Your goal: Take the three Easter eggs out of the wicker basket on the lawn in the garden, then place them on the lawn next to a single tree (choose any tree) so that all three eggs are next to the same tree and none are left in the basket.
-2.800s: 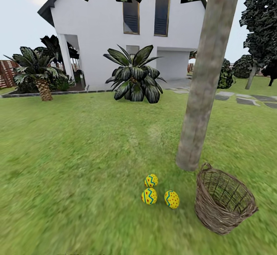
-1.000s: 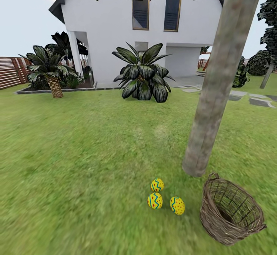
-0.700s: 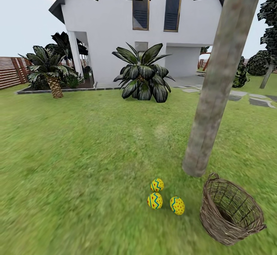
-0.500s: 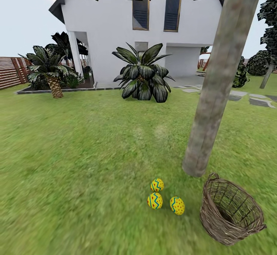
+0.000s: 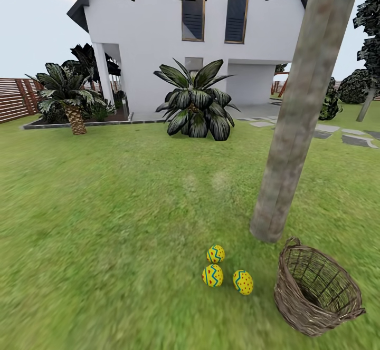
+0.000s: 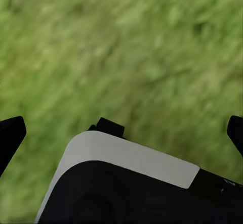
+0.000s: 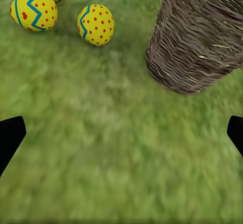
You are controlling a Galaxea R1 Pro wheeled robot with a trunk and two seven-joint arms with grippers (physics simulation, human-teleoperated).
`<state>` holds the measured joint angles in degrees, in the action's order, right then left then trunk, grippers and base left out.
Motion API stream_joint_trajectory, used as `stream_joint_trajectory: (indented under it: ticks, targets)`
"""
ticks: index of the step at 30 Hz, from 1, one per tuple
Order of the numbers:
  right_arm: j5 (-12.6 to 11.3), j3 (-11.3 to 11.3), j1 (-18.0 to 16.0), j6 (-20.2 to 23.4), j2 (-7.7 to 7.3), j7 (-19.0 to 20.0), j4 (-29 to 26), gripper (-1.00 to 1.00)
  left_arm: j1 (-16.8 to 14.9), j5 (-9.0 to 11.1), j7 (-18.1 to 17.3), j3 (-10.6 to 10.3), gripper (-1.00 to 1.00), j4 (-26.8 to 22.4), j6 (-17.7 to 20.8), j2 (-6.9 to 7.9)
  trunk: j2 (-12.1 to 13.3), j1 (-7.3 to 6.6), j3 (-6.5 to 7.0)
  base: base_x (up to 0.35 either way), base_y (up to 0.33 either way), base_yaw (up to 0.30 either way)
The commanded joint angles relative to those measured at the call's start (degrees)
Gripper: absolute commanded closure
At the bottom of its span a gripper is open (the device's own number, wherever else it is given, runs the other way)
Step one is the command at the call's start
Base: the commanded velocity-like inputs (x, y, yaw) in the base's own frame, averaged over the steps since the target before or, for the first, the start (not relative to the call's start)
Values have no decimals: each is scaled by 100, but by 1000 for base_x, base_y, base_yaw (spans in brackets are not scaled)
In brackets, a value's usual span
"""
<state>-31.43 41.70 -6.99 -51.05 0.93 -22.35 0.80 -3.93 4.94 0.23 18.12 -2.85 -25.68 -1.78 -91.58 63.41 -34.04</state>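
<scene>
Right gripper [image 7: 121,133]: fingers spread wide, only the dark tips showing at both edges of its wrist view, nothing between them but grass.
Left gripper [image 6: 121,133]: also spread wide, over bare lawn [image 6: 126,47], with a white-and-black part of the robot [image 6: 126,183] below it.
Easter eggs [image 7: 50,9]: three on the grass, clustered close, ahead of the right gripper and well clear of its fingertips; in the head view they lie at [image 5: 221,271], just near-left of the tree's foot.
Wicker basket [image 7: 202,37]: beside the eggs, apart from them; the head view [image 5: 316,297] shows it tilted, its mouth open and no egg inside.
Tree [image 5: 295,113]: pale trunk rising just beyond basket and eggs.
Far off: white house [image 5: 174,39], spiky plant [image 5: 195,102], slatted fence [image 5: 16,97].
</scene>
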Motion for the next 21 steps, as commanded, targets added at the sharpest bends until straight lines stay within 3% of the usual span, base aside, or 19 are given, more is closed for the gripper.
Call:
stream_joint_trajectory:
  ticks: [1, 21]
  targets:
    - [-21, 49, -4, -10, 3, -32, 8, -100, -3, 49, 3, -27, -100, 10, -16, -3, -3, -1, -5, 0, 0, 0]
    - [-21, 49, -4, -10, 3, -32, 8, -100, -3, 49, 3, -30, -100, 22, -15, -6, -3, -1, -5, 0, 0, 0]
